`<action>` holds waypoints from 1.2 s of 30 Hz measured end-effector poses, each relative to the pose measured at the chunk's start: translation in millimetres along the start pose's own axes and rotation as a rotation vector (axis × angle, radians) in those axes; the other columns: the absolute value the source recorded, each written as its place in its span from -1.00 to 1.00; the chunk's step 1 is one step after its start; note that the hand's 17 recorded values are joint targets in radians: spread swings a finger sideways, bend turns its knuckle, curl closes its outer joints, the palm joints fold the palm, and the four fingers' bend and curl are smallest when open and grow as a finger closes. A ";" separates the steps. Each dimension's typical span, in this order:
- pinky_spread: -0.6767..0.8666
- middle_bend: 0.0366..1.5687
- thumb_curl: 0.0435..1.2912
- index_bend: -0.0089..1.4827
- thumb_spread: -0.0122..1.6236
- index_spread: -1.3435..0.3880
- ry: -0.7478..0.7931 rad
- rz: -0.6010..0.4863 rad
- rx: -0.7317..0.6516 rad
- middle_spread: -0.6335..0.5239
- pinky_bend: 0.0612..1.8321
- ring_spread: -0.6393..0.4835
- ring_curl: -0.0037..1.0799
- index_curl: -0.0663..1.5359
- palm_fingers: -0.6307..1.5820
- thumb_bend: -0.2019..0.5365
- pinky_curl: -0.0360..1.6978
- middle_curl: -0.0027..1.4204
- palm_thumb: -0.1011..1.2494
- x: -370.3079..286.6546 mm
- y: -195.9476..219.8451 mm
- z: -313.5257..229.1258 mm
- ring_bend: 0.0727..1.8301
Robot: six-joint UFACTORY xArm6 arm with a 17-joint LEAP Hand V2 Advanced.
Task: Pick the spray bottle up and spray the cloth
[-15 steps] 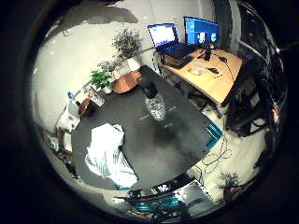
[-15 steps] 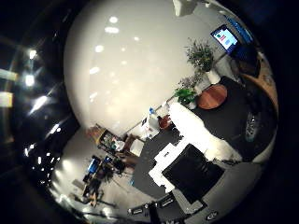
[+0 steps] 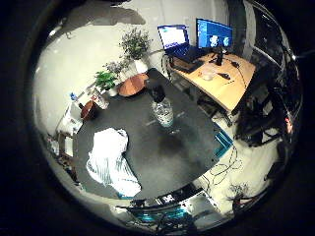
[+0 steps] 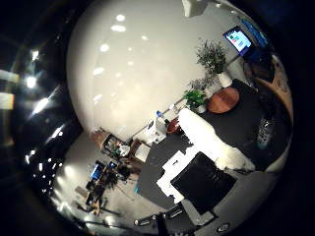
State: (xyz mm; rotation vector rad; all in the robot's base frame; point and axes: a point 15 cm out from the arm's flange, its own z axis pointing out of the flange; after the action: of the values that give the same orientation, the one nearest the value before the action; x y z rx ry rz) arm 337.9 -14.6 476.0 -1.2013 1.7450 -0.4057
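Note:
The spray bottle (image 3: pixel 162 109) stands upright near the middle of a dark table (image 3: pixel 192 147); it has a clear body and a black head. A crumpled white cloth (image 3: pixel 110 160) lies on the same table, well apart from the bottle and close to the table's edge. My hand (image 4: pixel 211 147) is high above the table and far from both. A white finger (image 4: pixel 216 145) reaches out fairly straight over the table, beside a black part of the hand. Nothing is between the fingers.
At the table's far end lie a round wooden plate (image 3: pixel 133 84), small potted plants (image 3: pixel 106 78) and a dark bowl (image 3: pixel 88 110). A wooden desk (image 3: pixel 224 81) with a laptop and a monitor stands beyond the table. A teal box (image 3: pixel 224 142) sits on the floor by the table's edge.

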 end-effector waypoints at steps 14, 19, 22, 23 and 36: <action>0.53 -0.79 -0.27 -0.75 0.23 0.20 0.073 0.014 0.062 0.28 0.19 0.55 -0.76 -0.51 -0.14 -0.53 -0.96 -0.54 0.10 26.5 -12.3 -19.9 -0.35; 0.55 -0.79 -0.28 -0.76 0.22 0.21 0.162 0.019 0.136 0.30 0.21 0.57 -0.75 -0.52 -0.15 -0.53 -0.96 -0.54 0.09 59.3 -31.4 -37.0 -0.34; 0.55 -0.78 -0.29 -0.76 0.22 0.22 0.210 0.033 0.160 0.31 0.22 0.57 -0.75 -0.52 -0.16 -0.53 -0.96 -0.53 0.08 79.8 -37.9 -41.8 -0.35; 0.55 -0.78 -0.29 -0.76 0.22 0.22 0.225 0.042 0.159 0.31 0.22 0.57 -0.75 -0.52 -0.16 -0.53 -0.96 -0.53 0.08 87.7 -38.6 -41.3 -0.35; 0.62 -0.79 -0.41 -0.77 0.27 0.43 0.268 0.186 0.098 0.52 0.30 0.71 -0.71 -0.55 -0.31 -0.54 -0.92 -0.54 -0.13 158.7 -13.5 -8.0 -0.41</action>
State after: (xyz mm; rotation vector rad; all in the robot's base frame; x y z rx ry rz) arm 327.2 -158.6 408.3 -0.9384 2.0219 -0.5532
